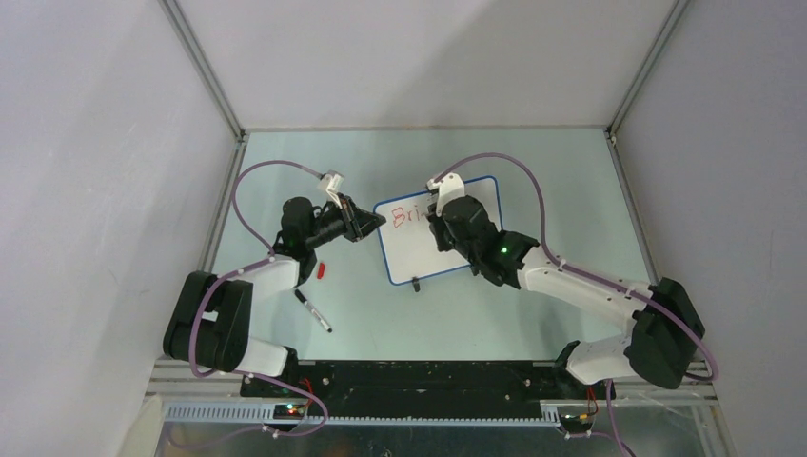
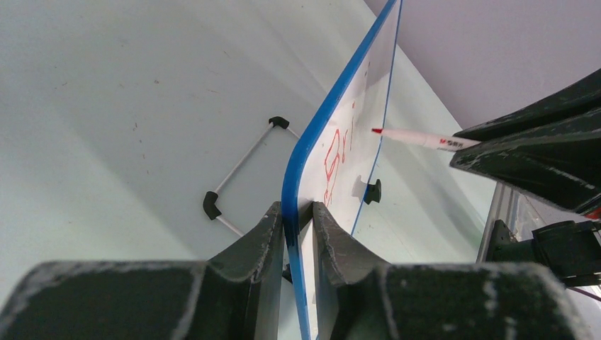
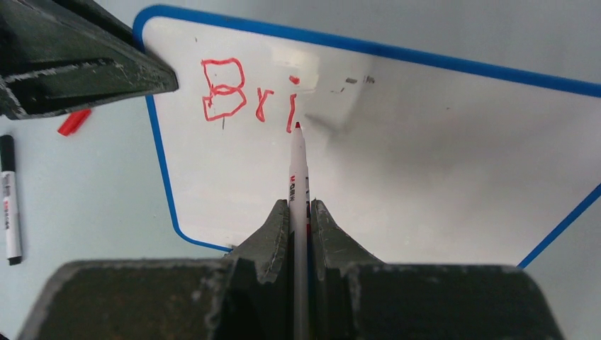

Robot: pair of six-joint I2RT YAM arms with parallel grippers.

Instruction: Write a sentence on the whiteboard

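Note:
The whiteboard (image 1: 419, 243) stands tilted on the table, white with a blue rim. Red letters "Bri" (image 3: 244, 99) are written at its top left; they also show in the top view (image 1: 406, 215). My left gripper (image 2: 298, 212) is shut on the board's left edge (image 2: 301, 152). My right gripper (image 3: 300, 212) is shut on a white red-tipped marker (image 3: 298, 166). The marker tip sits at the foot of the "i", on or just off the surface. The marker also shows in the left wrist view (image 2: 425, 138). My right gripper (image 1: 447, 214) hangs over the board's upper middle.
A black-capped marker (image 1: 313, 311) lies on the table near the left arm. A red cap (image 1: 322, 270) lies beside it. The board's wire stand with black feet (image 2: 241, 166) shows behind it. A black clip foot (image 1: 416, 284) is at the board's near edge.

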